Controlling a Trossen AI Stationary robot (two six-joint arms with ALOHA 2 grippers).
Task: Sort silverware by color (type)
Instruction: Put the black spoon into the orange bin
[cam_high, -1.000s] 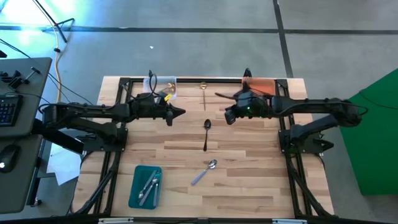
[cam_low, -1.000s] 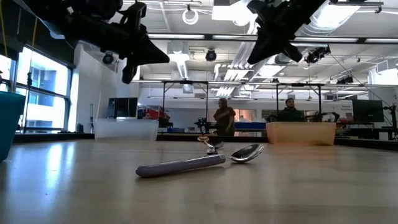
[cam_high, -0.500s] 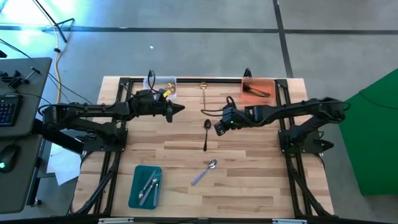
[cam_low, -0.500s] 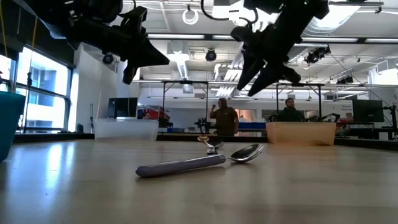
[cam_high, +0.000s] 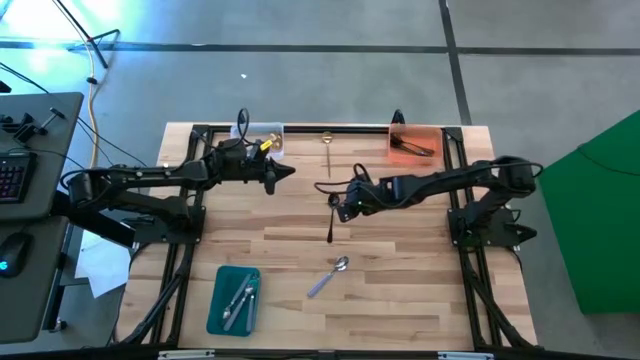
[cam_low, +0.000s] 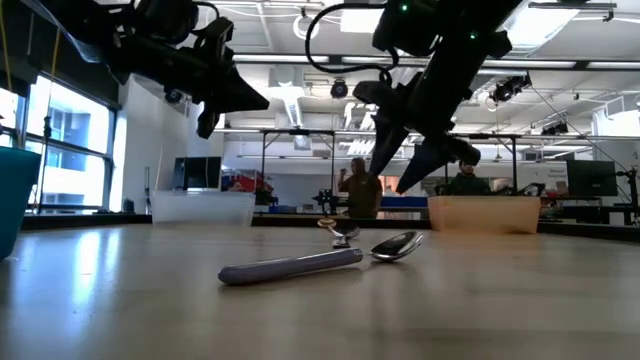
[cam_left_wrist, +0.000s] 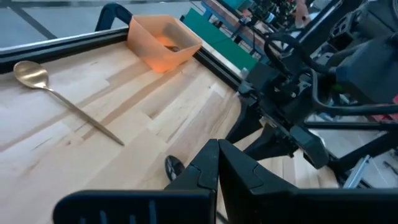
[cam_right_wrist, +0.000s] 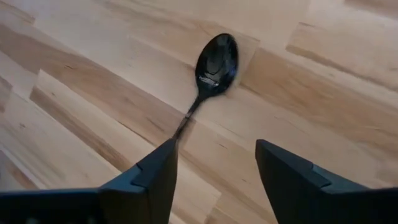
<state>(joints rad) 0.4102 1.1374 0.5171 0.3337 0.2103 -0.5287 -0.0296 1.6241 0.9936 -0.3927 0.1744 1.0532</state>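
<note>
A black spoon (cam_high: 331, 217) lies flat on the wooden table (cam_high: 400, 290) near its middle, bowl (cam_right_wrist: 216, 58) toward the far edge. My right gripper (cam_high: 341, 208) hovers open just above it, fingers slanting down, clear of the table in the low view (cam_low: 400, 165). The handle (cam_right_wrist: 184, 122) runs toward one fingertip (cam_right_wrist: 157, 168). My left gripper (cam_high: 291, 175) is shut and empty, held high at the far left (cam_low: 255, 100). A gold spoon (cam_high: 327, 145) lies at the far edge. A silver spoon with a lilac handle (cam_high: 328, 277) lies nearer the front.
A clear tray (cam_high: 266, 138) sits at the far left. An orange tray (cam_high: 415, 144) with black spoons sits at the far right. A teal tray (cam_high: 233, 298) with silver spoons sits at the near left. People stand in the room beyond the table (cam_low: 358, 190).
My right gripper has come down and moved from near the orange tray toward the table's middle, over the black spoon. It has tipped further downward, and its fingers have opened. The spoons have not moved.
</note>
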